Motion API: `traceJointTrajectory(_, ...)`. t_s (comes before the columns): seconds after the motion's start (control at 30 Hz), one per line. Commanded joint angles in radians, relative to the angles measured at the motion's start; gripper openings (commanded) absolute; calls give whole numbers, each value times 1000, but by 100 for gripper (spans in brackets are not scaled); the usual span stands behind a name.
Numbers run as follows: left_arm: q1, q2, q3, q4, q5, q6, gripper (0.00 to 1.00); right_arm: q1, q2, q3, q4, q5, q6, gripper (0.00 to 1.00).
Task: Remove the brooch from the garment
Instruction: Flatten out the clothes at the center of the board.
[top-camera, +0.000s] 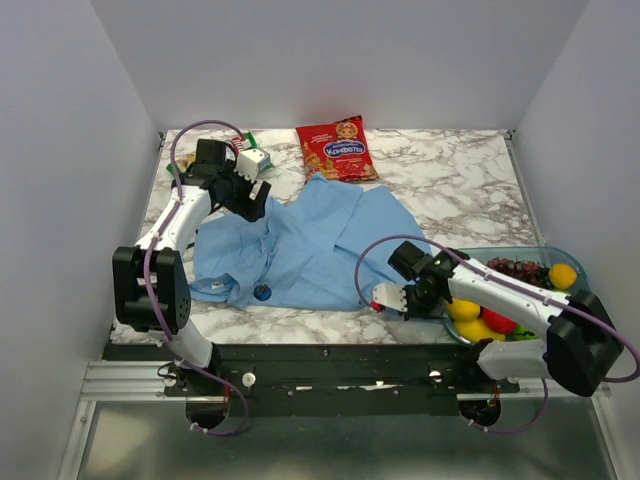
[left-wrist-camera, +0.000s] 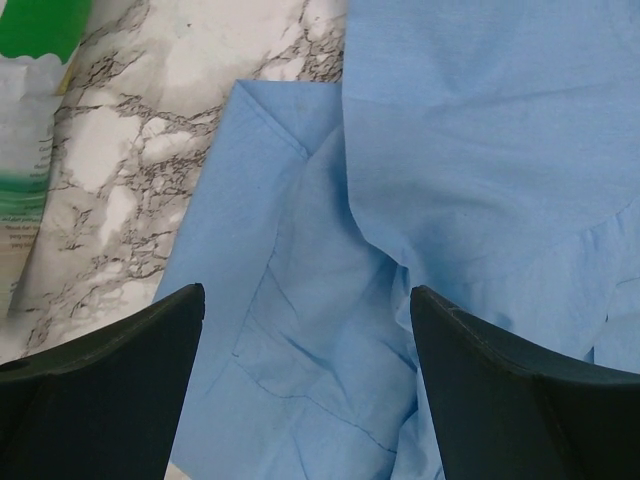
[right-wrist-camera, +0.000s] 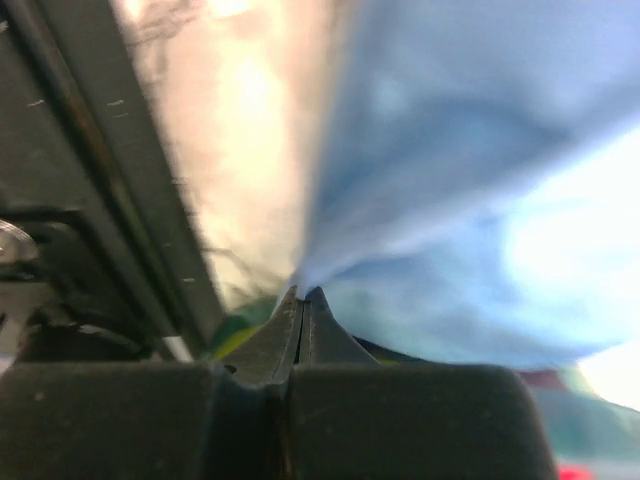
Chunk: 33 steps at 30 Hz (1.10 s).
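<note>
I see the shirt (top-camera: 310, 240) spread crumpled across the middle of the marble table (top-camera: 450, 180). The brooch (top-camera: 262, 292) sits on it close to the near hem, left of the middle, a small dark blue dot. It is well apart from both claws, and neither wrist camera picks it up.

My left claw (top-camera: 255, 200) hangs over the shirt's far left part with its fingers (left-wrist-camera: 120, 370) spread wide and nothing between them. Its wrist view shows folded blue cloth and a seam below.

My right claw (top-camera: 385, 297) is down at the shirt's near right corner. In its wrist view the fingertips (right-wrist-camera: 302, 297) are pressed together, and the blurred blue cloth narrows to a point right at them, so I read it as pinching the shirt's edge.

A clear dish (top-camera: 500, 252) stands at the right side of the table, with the right arm crossing over it. In it are dark grapes (top-camera: 515, 268) at the far side, a lemon (top-camera: 563, 275) just beside them, two yellow fruits (top-camera: 466, 312) at the near left, a red fruit (top-camera: 497, 320) touching those, and a green piece (top-camera: 522, 333) near the rim; I cannot tell what that one is.

A red bag (top-camera: 337, 150) lies at the far edge, touching the shirt's top. A white and green bag (top-camera: 253, 162) lies just beyond the left claw.
</note>
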Motion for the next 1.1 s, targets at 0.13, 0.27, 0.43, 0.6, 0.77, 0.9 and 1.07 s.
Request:
traceJointTrajectory(0.13,81,60,159,-124,97,-46,89,-147,43,340,150,18,-3,1)
traceJointTrajectory(0.27,110,91,164,-154,162,-88,86,-239,106,407,228,21,12,1)
traceJointTrajectory(0.43,91,174,188,-191,242,-109,79,-354,135,408,312,50,15,1)
traceJointTrajectory(0.6,91,243,199,-318,257,-53,74,-432,129,421,334,45,5,1)
traceJointTrajectory(0.77,52,241,131,-308,265,-36,74,-465,129,428,337,38,14,1)
traceJointTrajectory(0.9,25,264,127,-307,260,-37,71,-466,117,414,354,32,25,1)
traceJointTrajectory(1.07,2,266,108,-313,266,-41,64,-466,123,410,354,29,25,1)
